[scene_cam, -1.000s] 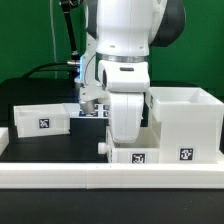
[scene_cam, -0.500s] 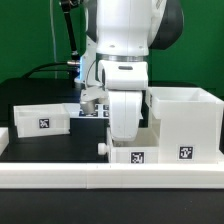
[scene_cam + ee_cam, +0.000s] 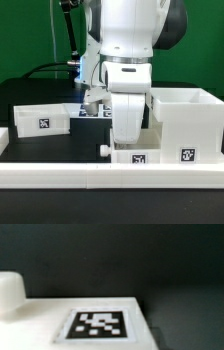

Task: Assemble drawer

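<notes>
The tall square housing (image 3: 186, 122) stands at the exterior view's right, open at the top, with a tag on its front. One shallow tray (image 3: 42, 118) lies at the left with a tag. The second tray (image 3: 133, 156) lies at the front centre, with its knob (image 3: 104, 149) pointing left. My gripper (image 3: 130, 144) hangs straight down onto this tray, just left of the housing. Its fingers are hidden by the hand. The wrist view shows the tray's white face with its tag (image 3: 98, 324) and the knob (image 3: 10, 294) close up, and no fingers.
A long white border rail (image 3: 100, 179) runs along the front, with another piece at the far left (image 3: 4, 138). The marker board (image 3: 94, 112) lies behind the arm on the black table. Cables hang at the back left.
The hand has shifted slightly to the exterior view's right, toward the housing, over the front tray. The front tray and housing have shifted slightly right; the left tray has not visibly moved.
</notes>
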Controlling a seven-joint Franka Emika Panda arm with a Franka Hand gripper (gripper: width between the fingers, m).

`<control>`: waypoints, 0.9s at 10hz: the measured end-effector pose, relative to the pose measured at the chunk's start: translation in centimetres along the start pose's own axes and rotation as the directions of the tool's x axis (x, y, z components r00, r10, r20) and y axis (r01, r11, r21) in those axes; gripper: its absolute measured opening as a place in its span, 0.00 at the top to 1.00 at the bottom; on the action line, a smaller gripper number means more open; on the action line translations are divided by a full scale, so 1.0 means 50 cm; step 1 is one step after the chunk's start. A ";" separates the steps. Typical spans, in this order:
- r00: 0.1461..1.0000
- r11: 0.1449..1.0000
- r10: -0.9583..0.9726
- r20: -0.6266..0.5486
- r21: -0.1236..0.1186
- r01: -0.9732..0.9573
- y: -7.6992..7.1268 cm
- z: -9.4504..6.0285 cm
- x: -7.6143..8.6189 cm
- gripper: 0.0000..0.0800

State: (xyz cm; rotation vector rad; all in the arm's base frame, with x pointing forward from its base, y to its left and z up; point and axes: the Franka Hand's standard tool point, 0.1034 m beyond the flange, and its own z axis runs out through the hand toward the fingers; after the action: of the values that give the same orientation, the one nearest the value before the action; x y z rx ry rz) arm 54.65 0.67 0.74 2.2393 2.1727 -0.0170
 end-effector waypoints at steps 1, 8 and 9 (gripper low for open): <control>1.000 1.000 -0.006 0.001 0.005 0.006 0.000 0.000 -0.001 0.95; 1.000 1.000 0.003 0.009 -0.025 -0.003 -0.005 0.001 -0.014 0.95; 1.000 1.000 0.003 0.009 -0.025 -0.003 -0.005 0.001 -0.014 0.95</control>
State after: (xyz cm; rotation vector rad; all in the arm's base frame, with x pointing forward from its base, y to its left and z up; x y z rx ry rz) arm 54.37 -0.04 0.68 2.2247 2.1523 0.0002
